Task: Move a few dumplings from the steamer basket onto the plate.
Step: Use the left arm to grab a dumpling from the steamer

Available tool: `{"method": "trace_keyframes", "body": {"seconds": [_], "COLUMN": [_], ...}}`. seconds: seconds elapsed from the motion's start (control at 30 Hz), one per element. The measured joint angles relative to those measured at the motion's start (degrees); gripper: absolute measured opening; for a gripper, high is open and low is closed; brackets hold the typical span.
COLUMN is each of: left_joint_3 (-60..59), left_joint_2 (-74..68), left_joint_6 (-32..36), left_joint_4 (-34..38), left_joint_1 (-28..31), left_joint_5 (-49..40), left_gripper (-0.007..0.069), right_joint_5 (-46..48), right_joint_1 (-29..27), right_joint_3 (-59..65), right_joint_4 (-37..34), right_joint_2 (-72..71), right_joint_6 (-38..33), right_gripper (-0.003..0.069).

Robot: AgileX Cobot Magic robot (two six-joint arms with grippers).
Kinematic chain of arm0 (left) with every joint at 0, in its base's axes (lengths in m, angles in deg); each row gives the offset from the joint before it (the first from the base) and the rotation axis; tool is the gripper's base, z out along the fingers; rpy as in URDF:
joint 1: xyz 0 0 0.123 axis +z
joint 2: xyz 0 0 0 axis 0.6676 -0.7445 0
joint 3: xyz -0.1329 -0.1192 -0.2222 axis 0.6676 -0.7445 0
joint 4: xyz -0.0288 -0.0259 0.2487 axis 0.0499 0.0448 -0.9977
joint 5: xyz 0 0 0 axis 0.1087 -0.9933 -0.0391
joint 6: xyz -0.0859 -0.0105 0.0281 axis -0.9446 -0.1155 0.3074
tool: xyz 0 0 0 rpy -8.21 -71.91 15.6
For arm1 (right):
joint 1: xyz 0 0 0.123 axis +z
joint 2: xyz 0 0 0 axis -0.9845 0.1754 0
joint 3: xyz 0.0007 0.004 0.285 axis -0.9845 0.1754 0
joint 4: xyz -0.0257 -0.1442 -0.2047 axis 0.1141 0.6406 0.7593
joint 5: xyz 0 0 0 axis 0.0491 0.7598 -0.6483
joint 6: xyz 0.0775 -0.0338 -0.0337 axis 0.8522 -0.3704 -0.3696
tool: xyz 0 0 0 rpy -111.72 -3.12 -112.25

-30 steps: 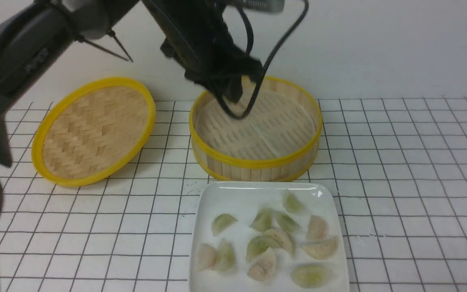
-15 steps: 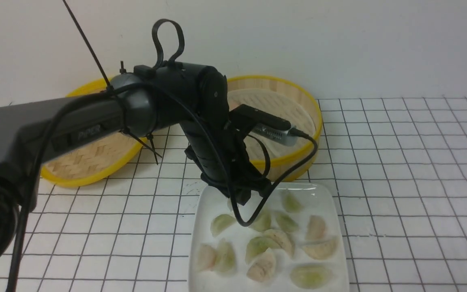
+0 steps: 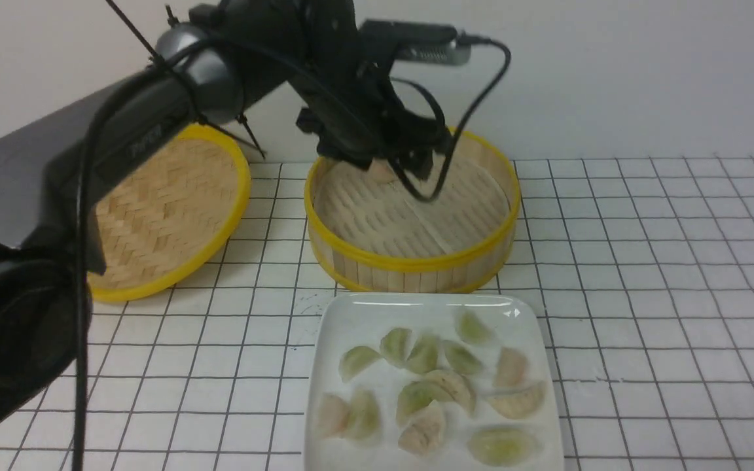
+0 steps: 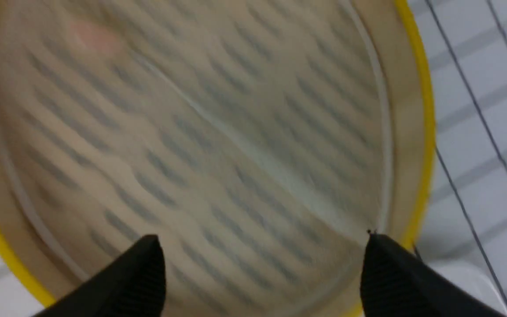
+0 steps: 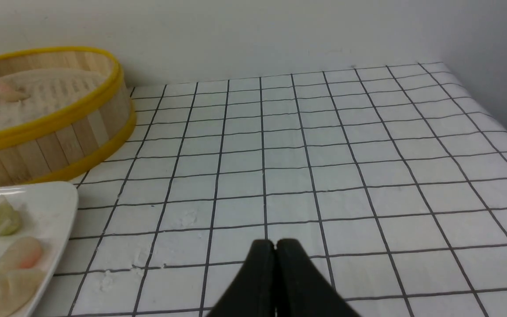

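Note:
The steamer basket (image 3: pixel 416 265) stands at the back centre. One pink dumpling (image 3: pixel 380 173) lies near its far wall; it also shows as a pink blur in the left wrist view (image 4: pixel 90 37) and in the right wrist view (image 5: pixel 11 92). My left gripper (image 3: pixel 387 159) hangs open and empty over the basket floor (image 4: pixel 262 251), well short of that dumpling. The plate (image 3: pixel 364 314) in front of the basket holds several green and pink dumplings (image 3: pixel 429 386). My right gripper (image 5: pixel 275 243) is shut and empty over the grid cloth, to the right of the plate (image 5: pixel 51 198).
The shallow woven lid (image 3: pixel 167 209) leans at the back left, partly behind my left arm. A wall runs close behind the basket. The table's right edge (image 5: pixel 491 105) shows in the right wrist view.
My left gripper went from the basket down to the plate, then back up over the basket. One more green dumpling now lies on the plate's back middle.

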Motion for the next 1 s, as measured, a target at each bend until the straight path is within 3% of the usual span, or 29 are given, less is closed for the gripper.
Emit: {"method": "trace_keyframes", "body": {"seconds": [0.13, 0.3, 0.63, 1.0], "left_joint_3": [13.44, 28.96, 32.05, 32.38], "left_joint_2": [-9.23, -22.68, -28.28, -32.03], "left_joint_6": [1.42, 8.31, 27.79, 38.75], "left_joint_4": [1.91, 5.54, 8.82, 9.37], "left_joint_1": [3.33, 5.08, 5.18, 5.18], "left_joint_5": [-2.08, -2.46, 0.17, 2.72], "left_gripper": [0.0519, 0.0519, 0.0519, 0.0519], "right_joint_5": [0.0, 0.0, 0.01, 0.01], "right_joint_1": [0.0, 0.0, 0.0, 0.0], "right_joint_3": [0.0, 0.0, 0.0, 0.0], "right_joint_4": [0.0, 0.0, 0.0, 0.0], "right_joint_2": [0.0, 0.0, 0.0, 0.0], "right_joint_6": [0.0, 0.0, 0.0, 0.0], "right_gripper": [-0.0015, -0.0015, -0.0015, -0.0015]}}
